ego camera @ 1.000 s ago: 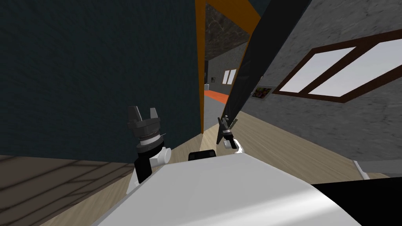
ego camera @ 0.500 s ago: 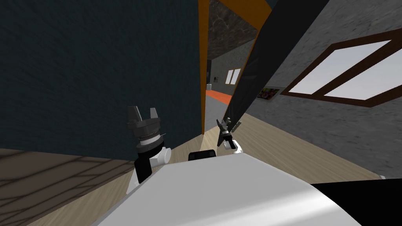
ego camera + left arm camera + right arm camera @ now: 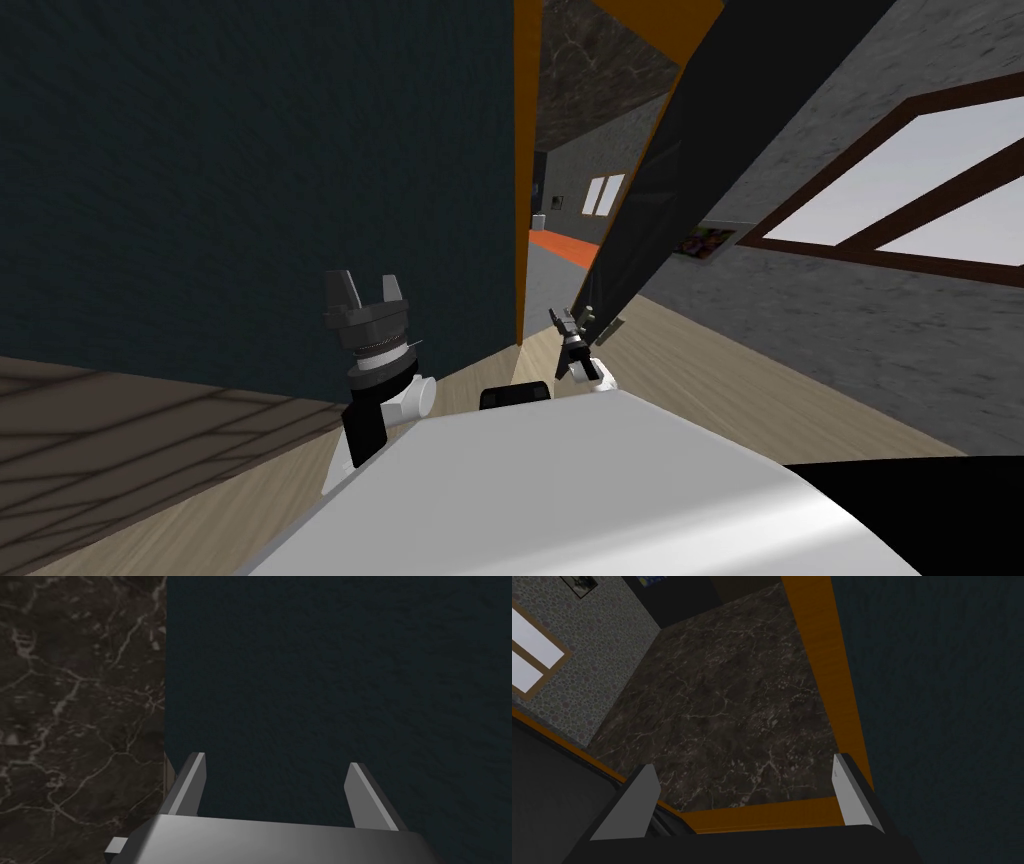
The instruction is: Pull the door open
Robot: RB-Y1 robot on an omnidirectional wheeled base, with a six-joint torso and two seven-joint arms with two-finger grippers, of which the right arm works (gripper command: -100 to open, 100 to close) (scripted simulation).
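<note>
Door (image 3: 700,150), a dark slab, stood ajar right of centre in the head view, swung out of its orange frame (image 3: 522,200) toward me, with a narrow wedge of gap between the two. The right gripper (image 3: 568,325) sat low against the door's free edge, at the foot of that gap. A small grey part (image 3: 610,327) jutted from the door just beside it; whether a finger touched it could not be told. In the right wrist view the fingers (image 3: 637,801) stood wide apart with nothing clamped between them. One of them lay beside the door's dark face and the other across the frame. Between them showed a dark marbled ceiling (image 3: 722,706).

Through the gap lay a further room with a grey floor (image 3: 550,285), an orange patch (image 3: 560,243) on it and a pale window (image 3: 603,195) in its far wall. A dark teal wall (image 3: 250,180) ran left of the frame. To the right of the door stood a grey wall (image 3: 850,310) with a brown-framed window (image 3: 900,210) and a small picture (image 3: 705,243) near the door. Pale wood floor (image 3: 700,380) ran beneath.

The left gripper (image 3: 365,290) hung well apart from the door, raised in front of the teal wall, its two fingers (image 3: 192,781) spread open and holding nothing
</note>
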